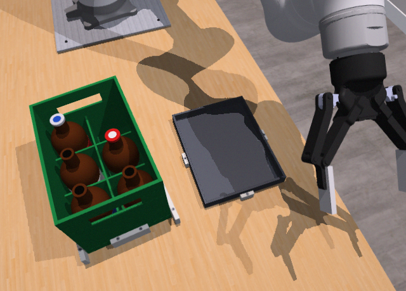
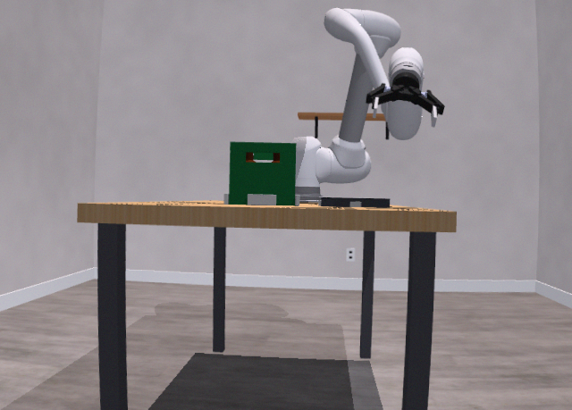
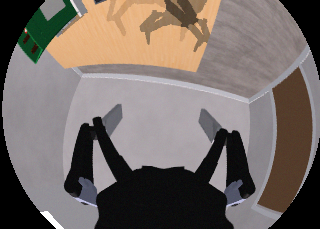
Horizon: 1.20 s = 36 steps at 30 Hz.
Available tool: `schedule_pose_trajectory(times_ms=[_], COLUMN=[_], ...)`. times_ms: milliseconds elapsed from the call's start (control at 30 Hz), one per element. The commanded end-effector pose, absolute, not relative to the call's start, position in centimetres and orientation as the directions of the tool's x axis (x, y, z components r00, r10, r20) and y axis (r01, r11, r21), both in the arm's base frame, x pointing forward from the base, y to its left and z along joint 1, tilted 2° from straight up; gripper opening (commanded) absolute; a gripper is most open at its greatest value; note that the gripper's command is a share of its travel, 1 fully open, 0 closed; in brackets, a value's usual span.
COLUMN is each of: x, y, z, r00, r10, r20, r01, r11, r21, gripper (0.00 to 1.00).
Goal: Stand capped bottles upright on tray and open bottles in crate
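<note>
End effector — right finger cut off

Tool – right finger cut off by frame edge.

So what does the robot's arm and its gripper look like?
A glossy white arm of rounded tubular links on a grey square base plate. A black two-finger gripper with bare linkage bars, small silver pivot joints and flat light-grey fingertip pads. No cables or markings show.
</note>
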<state>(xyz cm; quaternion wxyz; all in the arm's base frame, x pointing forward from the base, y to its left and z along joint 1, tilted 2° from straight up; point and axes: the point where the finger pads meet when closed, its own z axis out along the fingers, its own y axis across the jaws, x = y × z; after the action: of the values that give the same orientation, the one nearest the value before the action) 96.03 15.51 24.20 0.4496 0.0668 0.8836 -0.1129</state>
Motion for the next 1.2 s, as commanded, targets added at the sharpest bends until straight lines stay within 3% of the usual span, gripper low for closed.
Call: schedule_pose_trajectory(times_ms=[0,533,1167], x=[96.0,96.0,95.9], y=[15.5,15.5,15.5], z=[24.2,24.2,28.7], r00=[-0.587,-0.587,-0.586], r10=[0.017,0.017,0.017], r20=[-0.810,-0.810,-0.810], r01=[0.220,0.220,0.219], r11=[0.966,0.966,0.966], r21=[-0.139,-0.139,-0.138], gripper=[1.00,1.00,1.00])
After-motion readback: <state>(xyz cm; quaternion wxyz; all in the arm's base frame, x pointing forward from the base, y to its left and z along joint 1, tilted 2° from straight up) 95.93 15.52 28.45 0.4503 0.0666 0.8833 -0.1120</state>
